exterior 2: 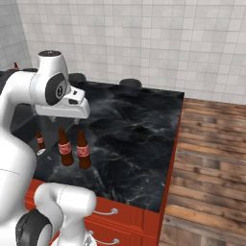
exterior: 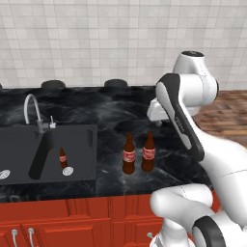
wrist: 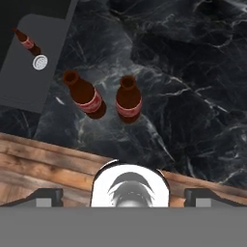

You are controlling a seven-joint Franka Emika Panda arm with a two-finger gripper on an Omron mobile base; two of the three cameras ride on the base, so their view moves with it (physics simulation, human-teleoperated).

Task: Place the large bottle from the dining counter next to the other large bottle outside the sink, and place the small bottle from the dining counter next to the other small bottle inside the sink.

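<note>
I'm working in a home-style kitchen: a black marble-look counter [exterior: 120, 111] over red cabinets [exterior: 72, 219] with silver handles carries a black sink [exterior: 72, 154] with a curved silver tap [exterior: 32, 107]. Behind the sink rises a wall of pale square tiles [exterior: 96, 38], and to the right of the counter I see a wooden plank floor [exterior 2: 211, 158].

Base cams behind arm, L/R; hand cam overhead; all share two bottles [exterior: 137, 154] by sink [exterior: 29, 166].

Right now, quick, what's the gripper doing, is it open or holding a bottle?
Gripper: open, holding nothing, above the two large bottles on the counter.
</note>
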